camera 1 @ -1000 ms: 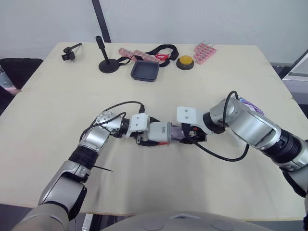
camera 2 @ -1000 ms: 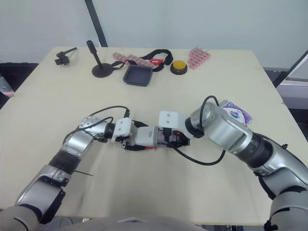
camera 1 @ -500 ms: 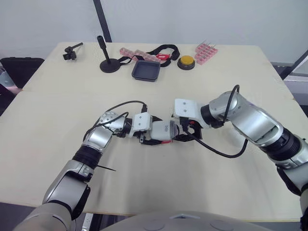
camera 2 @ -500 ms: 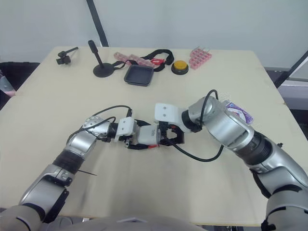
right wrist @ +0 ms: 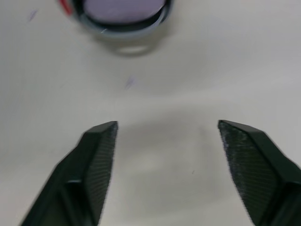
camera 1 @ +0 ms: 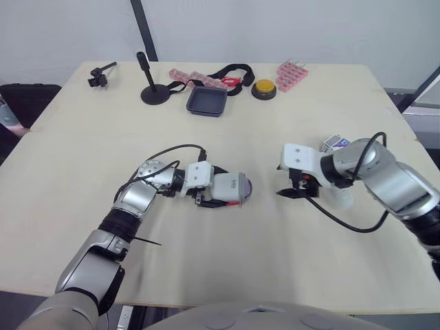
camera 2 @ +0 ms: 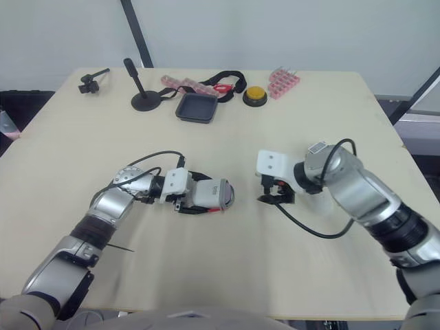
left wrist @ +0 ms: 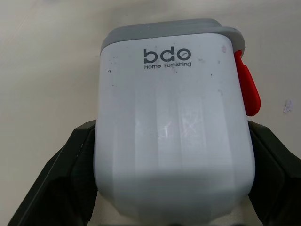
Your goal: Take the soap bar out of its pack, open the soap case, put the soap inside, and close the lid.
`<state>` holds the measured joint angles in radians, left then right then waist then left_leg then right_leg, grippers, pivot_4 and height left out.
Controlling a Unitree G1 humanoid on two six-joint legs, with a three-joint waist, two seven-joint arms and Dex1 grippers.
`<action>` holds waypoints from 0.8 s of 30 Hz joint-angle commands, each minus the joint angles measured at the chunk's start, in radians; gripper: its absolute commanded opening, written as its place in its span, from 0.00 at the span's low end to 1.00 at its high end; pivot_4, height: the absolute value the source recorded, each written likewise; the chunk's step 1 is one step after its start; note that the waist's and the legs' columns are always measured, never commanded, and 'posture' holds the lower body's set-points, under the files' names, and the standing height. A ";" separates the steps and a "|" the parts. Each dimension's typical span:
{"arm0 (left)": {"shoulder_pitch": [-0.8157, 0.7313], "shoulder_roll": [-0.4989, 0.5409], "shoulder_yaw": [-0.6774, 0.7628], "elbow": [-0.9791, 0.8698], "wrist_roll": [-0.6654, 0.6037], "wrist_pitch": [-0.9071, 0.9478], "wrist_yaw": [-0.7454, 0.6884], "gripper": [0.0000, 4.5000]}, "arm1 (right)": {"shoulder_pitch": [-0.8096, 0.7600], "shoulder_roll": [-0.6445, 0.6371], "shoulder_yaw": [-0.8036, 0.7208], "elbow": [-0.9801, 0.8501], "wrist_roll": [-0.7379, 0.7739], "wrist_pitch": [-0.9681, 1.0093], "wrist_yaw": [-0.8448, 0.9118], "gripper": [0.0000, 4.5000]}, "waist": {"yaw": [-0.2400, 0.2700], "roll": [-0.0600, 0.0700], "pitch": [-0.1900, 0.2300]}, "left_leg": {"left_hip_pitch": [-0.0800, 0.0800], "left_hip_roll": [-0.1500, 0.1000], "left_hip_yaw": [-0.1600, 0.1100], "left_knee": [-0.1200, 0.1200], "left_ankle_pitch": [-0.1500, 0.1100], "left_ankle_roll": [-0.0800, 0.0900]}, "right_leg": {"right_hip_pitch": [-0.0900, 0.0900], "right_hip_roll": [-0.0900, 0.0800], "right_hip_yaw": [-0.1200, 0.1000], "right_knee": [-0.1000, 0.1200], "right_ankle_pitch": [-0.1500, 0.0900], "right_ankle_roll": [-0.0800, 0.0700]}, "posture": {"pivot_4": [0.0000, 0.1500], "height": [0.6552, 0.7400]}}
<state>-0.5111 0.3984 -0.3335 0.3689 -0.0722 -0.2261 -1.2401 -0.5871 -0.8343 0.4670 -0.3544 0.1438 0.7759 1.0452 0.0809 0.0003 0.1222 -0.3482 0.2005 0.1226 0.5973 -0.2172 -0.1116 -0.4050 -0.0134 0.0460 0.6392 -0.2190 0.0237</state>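
A white soap case [camera 1: 230, 187] with a grey rim and a red latch [left wrist: 247, 89] lies on its side on the table, and my left gripper [camera 1: 208, 194] is shut on it, one finger [left wrist: 61, 183] on each flank. Its open end faces right, and the purple soap [right wrist: 120, 10] sits inside it. My right gripper [camera 1: 289, 193] hovers open and holds nothing, a short way right of the case with bare table between its fingertips [right wrist: 101, 141]. The purple-and-white soap pack [camera 1: 333, 142] lies behind the right arm, partly hidden. A pale translucent piece [camera 1: 341, 200] lies under the right forearm.
Along the far edge of the table [camera 1: 82, 158] stand a black stand [camera 1: 152, 89], a small black clamp [camera 1: 101, 74], a dark tray [camera 1: 207, 100], a black strap [camera 1: 230, 71], a yellow button [camera 1: 265, 88] and pink racks [camera 1: 292, 74].
My right gripper was at the case's open end with the purple soap. It has drawn back to the right with nothing in it, and the soap stays in the case. The left gripper holds still.
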 commanded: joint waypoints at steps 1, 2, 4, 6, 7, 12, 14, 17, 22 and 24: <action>-0.012 0.007 0.019 -0.060 -0.027 0.005 -0.003 0.77 | -0.033 0.033 0.017 -0.011 -0.029 0.012 -0.016 0.46 | 0.001 0.000 0.000 | 0.000 0.000 0.000 0.000 0.000 0.000 | 0.000 0.000 0.000 0.000 0.000 0.000 | 1.00 1.00; -0.015 0.006 0.019 -0.064 -0.027 0.006 -0.001 0.77 | -0.031 0.041 0.026 -0.023 -0.031 -0.001 -0.011 0.38 | 0.002 0.000 0.000 | -0.001 0.000 0.000 0.000 0.000 0.000 | 0.000 0.000 0.000 -0.001 0.000 0.000 | 1.00 1.00; -0.018 0.005 0.019 -0.069 -0.025 0.009 0.001 0.77 | -0.024 0.043 0.040 -0.041 -0.040 -0.039 0.004 0.24 | 0.004 0.000 0.000 | -0.001 0.000 0.000 0.000 0.000 0.000 | 0.000 0.000 0.000 -0.001 0.000 0.000 | 1.00 1.00; -0.017 0.003 0.017 -0.078 -0.025 0.016 0.002 0.77 | -0.015 0.039 0.053 -0.062 -0.040 -0.066 0.024 0.09 | 0.004 0.000 0.000 | -0.001 0.000 0.000 0.000 0.000 0.001 | 0.000 0.000 -0.001 -0.001 0.000 0.000 | 1.00 1.00; -0.017 0.001 0.014 -0.082 -0.022 0.015 0.005 0.77 | -0.016 0.041 0.062 -0.064 -0.046 -0.071 0.028 0.01 | 0.004 0.000 0.000 | -0.001 0.000 0.000 0.000 0.000 0.001 | 0.000 0.000 -0.001 -0.001 0.000 0.000 | 1.00 1.00; -0.014 -0.010 0.008 -0.109 -0.023 0.032 0.013 0.77 | -0.037 0.054 0.101 -0.047 -0.094 -0.096 0.034 0.00 | 0.002 0.000 0.000 | -0.001 0.000 0.000 0.000 0.000 0.001 | 0.000 0.000 -0.001 -0.001 0.000 0.000 | 1.00 1.00; -0.012 -0.011 0.006 -0.118 -0.023 0.037 0.011 0.77 | -0.054 0.072 0.105 -0.045 -0.096 -0.084 0.039 0.00 | 0.000 0.000 0.000 | -0.001 0.000 0.000 0.000 0.000 0.001 | 0.000 -0.001 -0.001 -0.001 0.000 0.000 | 1.00 1.00; -0.013 -0.014 0.004 -0.124 -0.021 0.042 0.012 0.77 | -0.086 0.109 0.105 -0.048 -0.091 -0.063 0.040 0.00 | -0.003 0.000 0.000 | -0.001 0.000 0.000 0.000 0.000 0.001 | 0.000 0.000 0.000 -0.001 0.000 0.000 | 1.00 1.00; -0.008 -0.018 -0.002 -0.119 -0.015 0.035 0.017 0.77 | -0.103 0.144 0.088 -0.056 -0.079 -0.020 0.039 0.00 | 0.000 0.000 0.000 | -0.001 0.000 0.000 0.000 0.000 0.001 | 0.000 0.000 -0.001 -0.001 0.000 0.000 | 1.00 1.00; -0.003 -0.015 -0.003 -0.121 -0.015 0.036 0.017 0.77 | -0.094 0.135 0.084 -0.070 -0.082 -0.012 0.043 0.00 | 0.002 0.000 0.000 | -0.001 0.000 0.000 0.000 0.000 0.001 | 0.000 0.000 -0.001 -0.001 0.000 0.000 | 1.00 1.00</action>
<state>-0.5121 0.3937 -0.3313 0.2910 -0.0749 -0.1811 -1.2258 -0.6590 -0.7078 0.5824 -0.3634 0.0447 0.7706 1.0832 0.0826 0.0003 0.1223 -0.3497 0.2004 0.1226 0.5975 -0.2175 -0.1111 -0.4050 -0.0139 0.0454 0.6378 -0.2190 0.0239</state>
